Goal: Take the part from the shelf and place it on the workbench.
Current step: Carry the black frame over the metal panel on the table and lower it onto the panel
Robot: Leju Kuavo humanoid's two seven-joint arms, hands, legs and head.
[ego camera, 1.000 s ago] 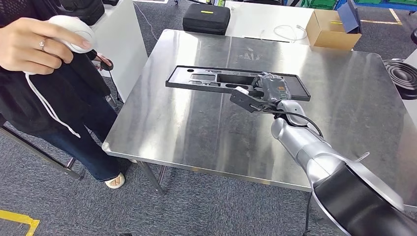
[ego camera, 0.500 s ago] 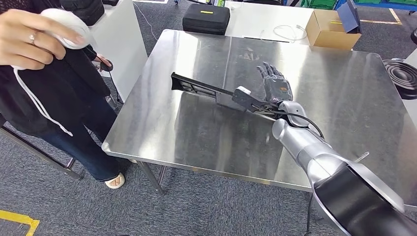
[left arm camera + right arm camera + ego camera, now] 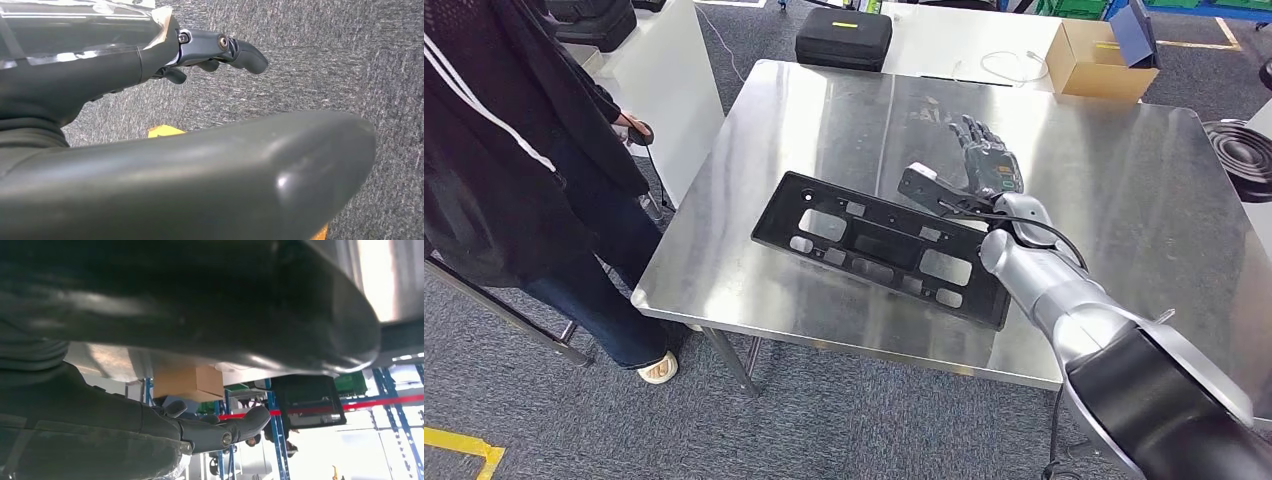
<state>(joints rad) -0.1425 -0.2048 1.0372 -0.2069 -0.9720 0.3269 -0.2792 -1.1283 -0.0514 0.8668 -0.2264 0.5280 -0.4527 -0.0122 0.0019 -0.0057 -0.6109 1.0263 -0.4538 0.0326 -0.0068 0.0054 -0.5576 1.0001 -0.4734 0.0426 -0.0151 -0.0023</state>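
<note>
One second is all it takes for your part to go from gripped to free: a second ago the right hand is closed over its far long edge, half a second ago the fingers spread and the panel stands tipped up on edge, and now it lies flat on the desk, skewed diagonally, with its near corner close to the front rim. Your right hand hovers just beyond the part's far edge, fingers apart and holding nothing, with no contact that you can make out. I judge the placing step done, so what remains for you is to draw the arm back clear of the panel. Your left hand hangs low over grey carpet, fingers extended and holding nothing. As for the materials, the part is a long, thin, matte black panel, plastic by the look of it, pierced with rectangular cut-outs and small holes, with a raised lip round its rim. It rests on brushed sheet steel that mirrors the light and shows faint streaks, a slick surface on which such a light panel could slide if nudged. At the desk's left side stands a person in dark clothing
</note>
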